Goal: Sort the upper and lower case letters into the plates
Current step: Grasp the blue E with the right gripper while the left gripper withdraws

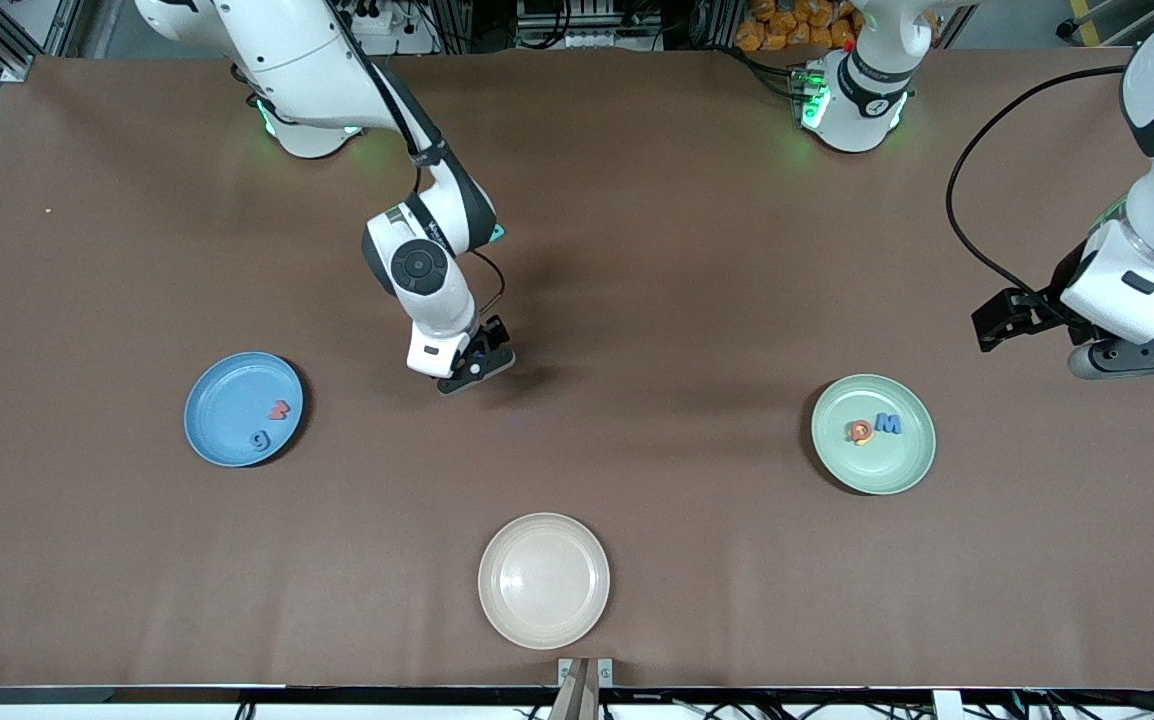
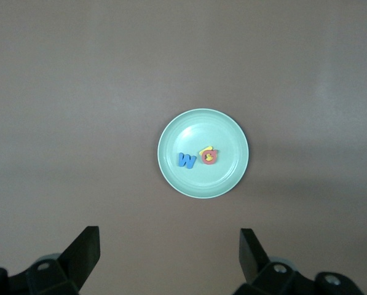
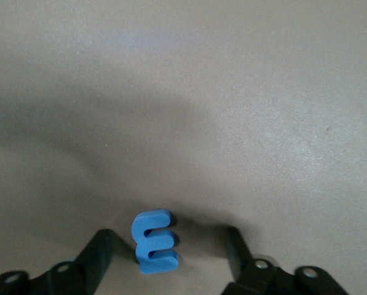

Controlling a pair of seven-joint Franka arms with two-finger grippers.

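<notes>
The cream plate (image 1: 544, 580) sits by the surface's (image 1: 637, 300) near edge. Mid-surface, the right hand (image 3: 168, 252) angles down, fingers apart around a blue letter (image 3: 153, 242). The left hand (image 2: 169, 255) waits spread wide above the mint plate (image 2: 229, 132).

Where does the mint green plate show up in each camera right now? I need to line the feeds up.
Front view: the mint green plate lies toward the left arm's end of the table, below the left gripper.
Left wrist view: the plate sits mid-picture, above the open fingers.
Right wrist view: not in it; only a blue lowercase m on the table.
Shared landmark: the blue letter M in the plate.
</notes>
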